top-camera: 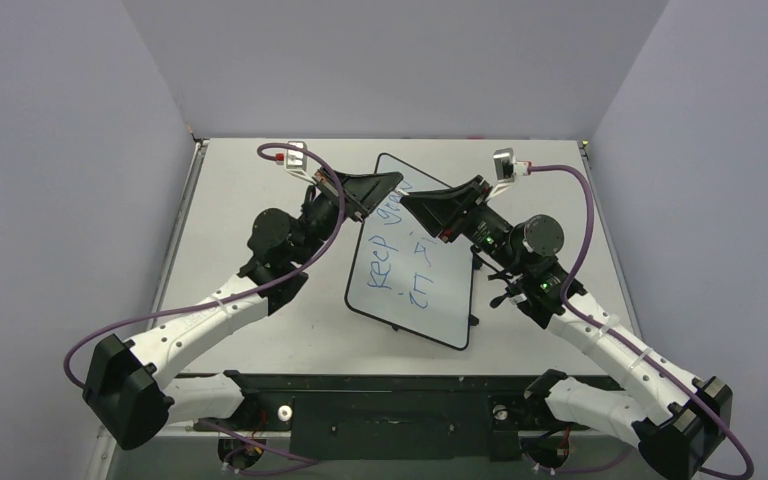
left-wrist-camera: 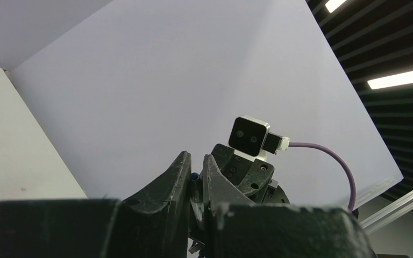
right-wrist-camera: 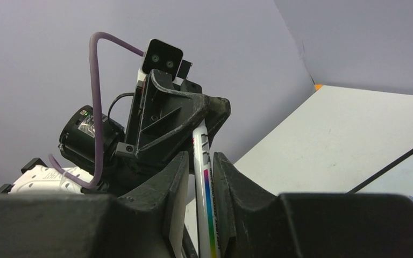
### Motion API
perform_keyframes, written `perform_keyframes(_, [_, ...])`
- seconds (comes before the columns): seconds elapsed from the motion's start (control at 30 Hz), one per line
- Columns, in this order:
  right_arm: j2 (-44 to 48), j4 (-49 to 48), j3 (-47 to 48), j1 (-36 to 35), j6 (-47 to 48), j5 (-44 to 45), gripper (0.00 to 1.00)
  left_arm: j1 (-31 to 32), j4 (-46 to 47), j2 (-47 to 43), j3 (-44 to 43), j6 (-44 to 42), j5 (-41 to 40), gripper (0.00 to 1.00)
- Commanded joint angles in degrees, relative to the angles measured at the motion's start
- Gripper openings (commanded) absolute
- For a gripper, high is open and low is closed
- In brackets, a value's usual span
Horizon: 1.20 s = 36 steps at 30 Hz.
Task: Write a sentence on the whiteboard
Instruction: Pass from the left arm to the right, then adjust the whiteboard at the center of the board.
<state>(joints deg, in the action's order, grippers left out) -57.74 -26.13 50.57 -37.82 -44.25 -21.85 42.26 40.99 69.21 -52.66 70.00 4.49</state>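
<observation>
Left gripper (top-camera: 394,183): clenched on the marker's (right-wrist-camera: 205,185) far end, facing the right gripper.
Right gripper (top-camera: 410,203): grasping the marker barrel, clear only in its wrist view.
Whiteboard (top-camera: 445,295): beneath both grippers.
Sentence (top-camera: 398,250): legible only from the top.

Sentence (top-camera: 400,255) on whiteboard (top-camera: 447,302), whiteboard seemingly on table (top-camera: 260,180)

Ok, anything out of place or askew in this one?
The whiteboard lies skewed on the table, its edges at an angle to the table's. The sentence in blue runs in uneven letters. Odder: the left gripper and the right gripper both seem to clamp one marker between them. Nothing looks spilled or broken.
</observation>
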Motion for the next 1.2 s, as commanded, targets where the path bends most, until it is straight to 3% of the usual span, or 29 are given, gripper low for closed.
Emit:
perform_keyframes(0.0, [1.13,-6.87,1.38,-0.46,-0.77,0.17,0.17,0.67,-1.23,-0.30,-0.08,-2.22,1.34,0.00])
perform_keyframes(0.2, [0.72,-7.29,1.04,-0.42,-1.22,0.04,0.00,0.64,-1.47,-0.46,-0.11,-2.85,1.51,0.00])
perform_keyframes(0.27, [0.83,-7.19,0.81,-0.44,-1.09,0.04,0.00,0.42,-2.63,-0.65,-0.57,-3.74,1.80,0.01])
perform_keyframes(0.3, [1.06,-7.14,0.70,-0.42,-0.81,0.07,0.00,-0.04,-3.31,-0.81,-0.85,-4.04,2.22,0.04])
perform_keyframes(0.4, [1.94,-3.43,0.95,-0.45,0.38,3.71,0.00,-2.01,-6.07,-2.37,-0.88,-5.10,3.60,0.33])
perform_keyframes(0.5, [4.49,4.69,1.65,-0.36,3.66,11.42,0.00,-6.54,-10.99,-4.54,-0.48,-6.68,5.46,0.51])
perform_keyframes(0.53, [5.14,8.71,1.64,-0.11,4.35,15.72,0.00,-8.77,-14.86,-5.69,-0.50,-8.16,5.76,0.53])
perform_keyframes(0.73, [10.65,27.24,0.72,1.23,7.50,39.28,0.00,-16.66,-33.89,-8.71,-2.14,-19.04,6.04,0.54])
perform_keyframes(0.9, [14.46,36.22,-1.59,7.46,4.04,45.42,0.00,-16.43,-44.23,-6.22,-5.79,-28.82,5.40,0.51])
perform_keyframes(1.17, [14.52,44.99,7.40,9.34,3.63,57.84,0.00,-2.09,-48.56,10.04,-15.60,-36.63,-0.26,0.35])
